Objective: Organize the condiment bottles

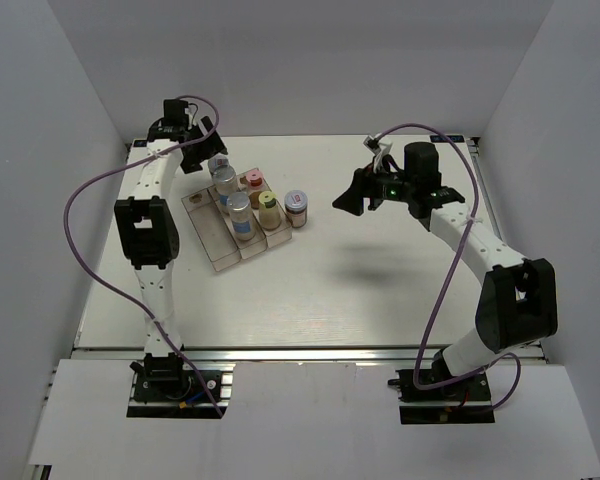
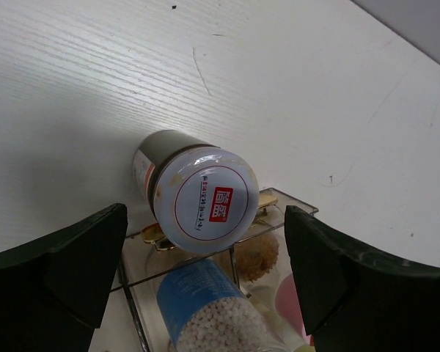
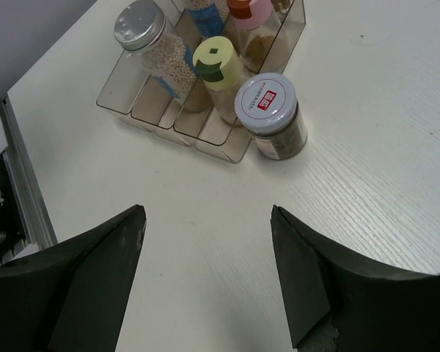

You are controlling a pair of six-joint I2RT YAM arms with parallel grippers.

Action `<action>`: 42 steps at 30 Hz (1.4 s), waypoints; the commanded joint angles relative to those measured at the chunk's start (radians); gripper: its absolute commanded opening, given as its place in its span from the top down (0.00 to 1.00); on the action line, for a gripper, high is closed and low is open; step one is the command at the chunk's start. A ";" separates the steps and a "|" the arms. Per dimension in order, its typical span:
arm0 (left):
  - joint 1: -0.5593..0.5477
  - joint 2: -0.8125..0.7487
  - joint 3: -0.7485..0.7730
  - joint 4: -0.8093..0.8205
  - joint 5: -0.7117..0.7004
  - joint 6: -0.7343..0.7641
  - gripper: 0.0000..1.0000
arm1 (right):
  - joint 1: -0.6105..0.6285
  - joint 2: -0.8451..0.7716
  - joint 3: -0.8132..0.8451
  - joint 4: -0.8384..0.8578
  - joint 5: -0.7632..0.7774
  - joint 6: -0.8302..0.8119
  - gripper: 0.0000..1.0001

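Condiment bottles stand in a clear tray [image 1: 212,243]: a blue-labelled one [image 1: 227,189], a pink-lidded one [image 1: 252,182], a silver-lidded one [image 1: 239,211] and a pale-yellow-lidded one [image 1: 268,206]. A white-lidded jar [image 1: 297,205] stands on the table by the tray's right side. Another white-lidded jar [image 2: 205,194] stands at the tray's far end. My left gripper [image 2: 205,213] hovers open above that jar, fingers either side and apart from it. My right gripper [image 3: 207,213] is open and empty, above bare table right of the jar [image 3: 268,110].
White walls enclose the table on the left, back and right. The left arm's purple cable [image 1: 80,200] loops out over the table's left side. The tray's left compartment [image 1: 205,225] holds no bottle at its near end.
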 commanded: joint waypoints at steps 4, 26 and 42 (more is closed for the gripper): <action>-0.025 0.009 0.062 -0.024 -0.008 0.080 0.02 | -0.010 -0.010 -0.030 0.081 -0.020 0.048 0.25; -0.087 0.074 0.099 -0.110 -0.267 0.092 0.16 | -0.024 -0.030 -0.062 0.121 -0.020 0.092 0.25; -0.085 0.000 0.088 -0.065 -0.339 0.084 0.69 | -0.024 -0.034 -0.071 0.117 -0.030 0.091 0.27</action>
